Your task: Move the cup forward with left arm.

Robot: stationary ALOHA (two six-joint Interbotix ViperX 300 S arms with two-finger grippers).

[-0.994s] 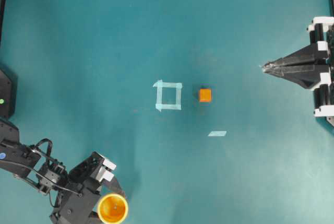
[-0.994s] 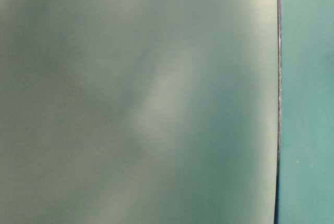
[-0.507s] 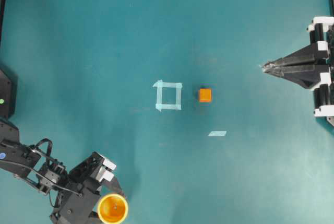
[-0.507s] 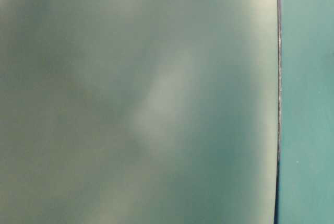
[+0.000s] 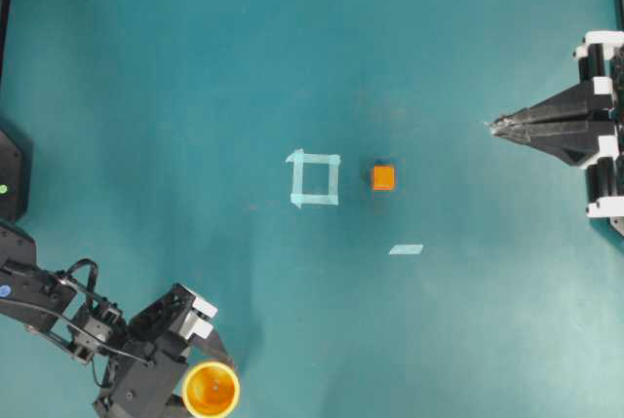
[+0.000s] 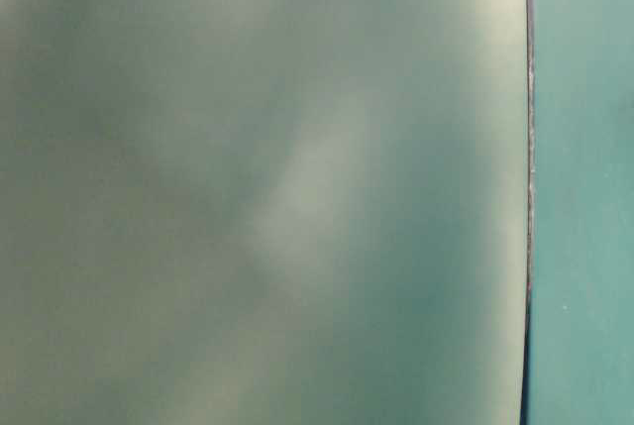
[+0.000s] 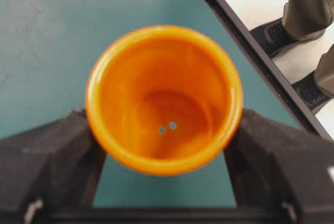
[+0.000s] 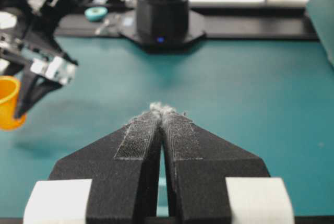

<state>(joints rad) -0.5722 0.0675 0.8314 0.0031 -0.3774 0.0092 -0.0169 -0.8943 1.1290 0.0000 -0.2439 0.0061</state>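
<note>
While nothing has shifted over the last second | left tool (image 7: 164,145) stays clamped on small round yellow-orange plastic cup (image 5: 211,390) at near-left edge of teal table (image 5: 195,96) | forward move not begun | right tool (image 8: 163,110) closed, empty.

At the bottom left, the left gripper (image 5: 213,371) clasps the yellow-orange cup (image 5: 211,390). An orange cube (image 5: 383,177) sits just right of a tape square (image 5: 314,178). The right gripper (image 5: 499,127) rests pinched together at the right edge.
</note>
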